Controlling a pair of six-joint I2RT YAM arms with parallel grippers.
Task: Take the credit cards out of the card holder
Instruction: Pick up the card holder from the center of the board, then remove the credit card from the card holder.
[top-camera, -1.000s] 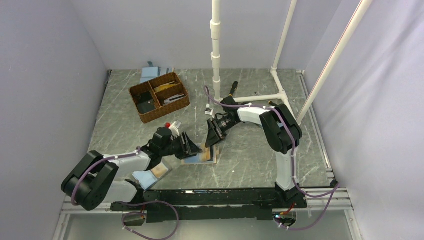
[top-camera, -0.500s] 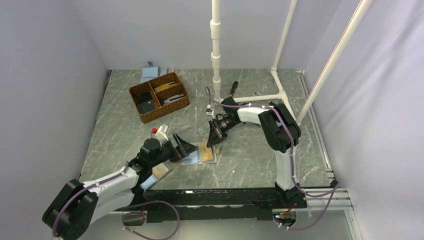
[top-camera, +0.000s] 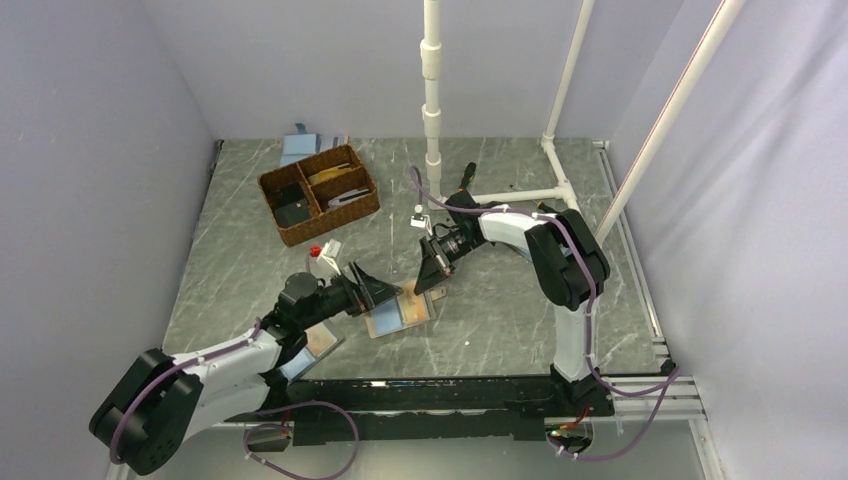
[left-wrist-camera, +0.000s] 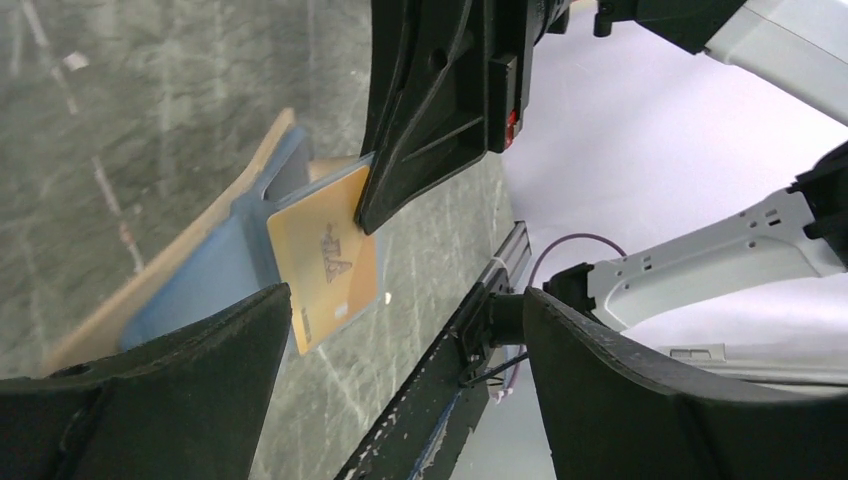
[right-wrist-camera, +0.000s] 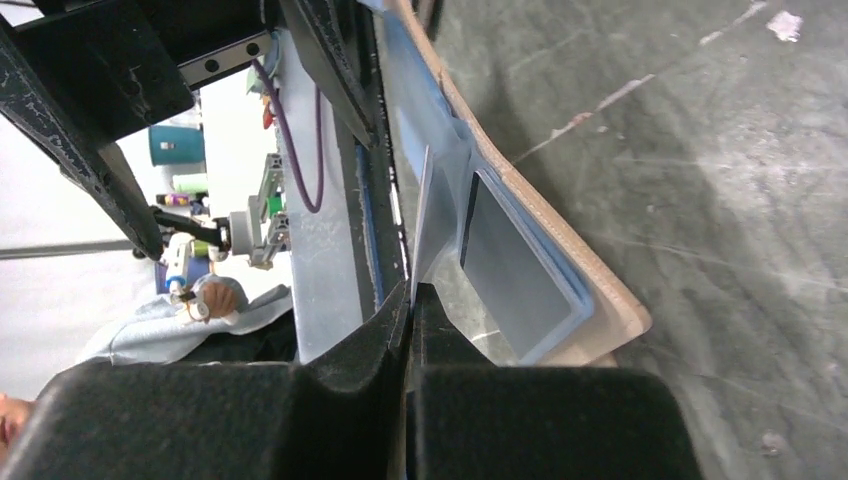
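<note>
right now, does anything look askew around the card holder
The gold card juts slanted from a pocket of the card holder, pinched by the shut right gripper; the open left gripper holds nothing.

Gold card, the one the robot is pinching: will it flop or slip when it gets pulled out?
Probably stiff: the gold card sticks out flat from the card holder, though it is held only near one edge. It looks thin, so likely light. It may be slippery, since the right gripper pinches just a small bit of its smooth face.

Grey marbled table (top-camera: 500, 325), card holder (top-camera: 400, 318) lying open near front, wicker basket (top-camera: 335, 222) far left, blue folder (top-camera: 300, 148) behind it
</note>
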